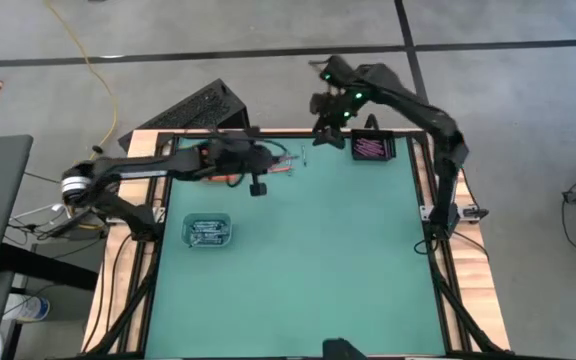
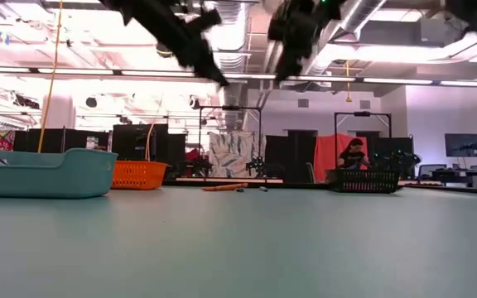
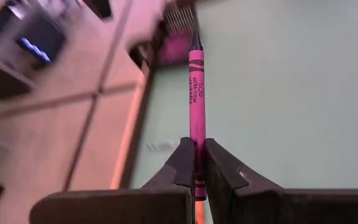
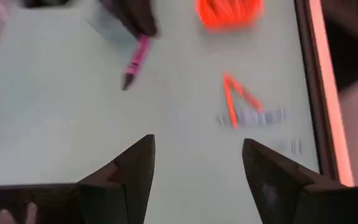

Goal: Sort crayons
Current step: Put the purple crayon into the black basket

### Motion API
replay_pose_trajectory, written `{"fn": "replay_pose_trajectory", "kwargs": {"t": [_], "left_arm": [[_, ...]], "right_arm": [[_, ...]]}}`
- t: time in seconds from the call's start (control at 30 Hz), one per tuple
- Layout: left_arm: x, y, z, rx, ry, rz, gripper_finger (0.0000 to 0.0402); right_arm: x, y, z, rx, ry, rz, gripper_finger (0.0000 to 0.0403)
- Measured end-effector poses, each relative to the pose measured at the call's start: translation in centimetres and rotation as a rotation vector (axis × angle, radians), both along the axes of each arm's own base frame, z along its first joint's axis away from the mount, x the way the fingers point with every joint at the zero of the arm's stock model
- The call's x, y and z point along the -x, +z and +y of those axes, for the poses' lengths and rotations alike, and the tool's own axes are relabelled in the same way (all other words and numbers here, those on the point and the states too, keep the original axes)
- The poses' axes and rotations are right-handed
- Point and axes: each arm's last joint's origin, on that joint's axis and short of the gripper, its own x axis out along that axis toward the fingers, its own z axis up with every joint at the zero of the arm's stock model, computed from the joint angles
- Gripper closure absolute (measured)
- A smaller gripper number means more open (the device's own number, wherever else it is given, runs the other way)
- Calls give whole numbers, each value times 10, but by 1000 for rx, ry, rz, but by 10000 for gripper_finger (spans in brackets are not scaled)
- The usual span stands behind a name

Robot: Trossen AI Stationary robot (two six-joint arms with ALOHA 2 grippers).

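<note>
A purple-pink crayon (image 3: 196,81) sticks out ahead of my left gripper (image 3: 197,147), which is shut on it above the table's far left part (image 1: 259,186). My right gripper (image 4: 197,152) hangs open and holds nothing, high over the far edge (image 1: 321,132). Loose orange crayons (image 4: 234,98) and a blue-grey crayon (image 4: 253,117) lie flat on the green table (image 1: 318,260) near its far edge. A black tray (image 1: 373,149) holds purple crayons, a clear teal tray (image 1: 208,231) holds blue-grey ones, and an orange tray (image 2: 139,175) stands below my left arm. My left gripper pinches the crayon's blunt end (image 3: 196,163) between its two fingers. The crayon runs along the fingers and points forward, its dark tip (image 3: 195,41) away from the gripper. It is lifted clear of the table and slants downward.
The three trays stand at the far right, the far left and the left of the table. Wooden rails (image 1: 423,215) edge the table. The near half of the green surface shows nothing on it.
</note>
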Motion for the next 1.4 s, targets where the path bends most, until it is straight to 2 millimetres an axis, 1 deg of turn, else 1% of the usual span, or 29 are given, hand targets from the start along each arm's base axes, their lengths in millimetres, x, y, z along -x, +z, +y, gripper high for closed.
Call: {"fn": "replay_pose_trajectory", "kwargs": {"t": [0.1, 0.2, 0.3, 0.4, 0.5, 0.57, 0.73, 0.93, 1.13, 1.3, 1.4], "left_arm": [[14, 30, -5, -56, -9, -132, 401], [26, 55, -9, -92, -34, -266, 401], [35, 73, -14, -111, -107, -388, 401], [39, 86, -17, -113, -166, -494, 401], [39, 90, -19, -87, -230, -542, 401], [38, 90, -20, -84, -257, -553, 401], [37, 96, -25, -100, -281, -610, 401], [38, 104, -30, -137, -305, -674, 401], [40, 110, -32, -157, -364, -737, 401], [39, 109, -32, -154, -378, -734, 401], [39, 110, -32, -158, -378, -734, 401]], "right_arm": [[7, 26, 15, 18, 100, -160, 163], [9, 47, 32, 25, 210, -301, 163], [6, 60, 53, 70, 304, -381, 163], [-1, 68, 70, 115, 378, -435, 163], [-8, 75, 83, 172, 417, -487, 163], [-10, 81, 89, 245, 406, -513, 163], [-11, 95, 96, 363, 377, -583, 163], [-5, 107, 101, 407, 363, -635, 163], [-12, 115, 113, 438, 401, -724, 163], [-17, 123, 120, 474, 430, -811, 163], [-19, 126, 127, 466, 472, -858, 163]]}}
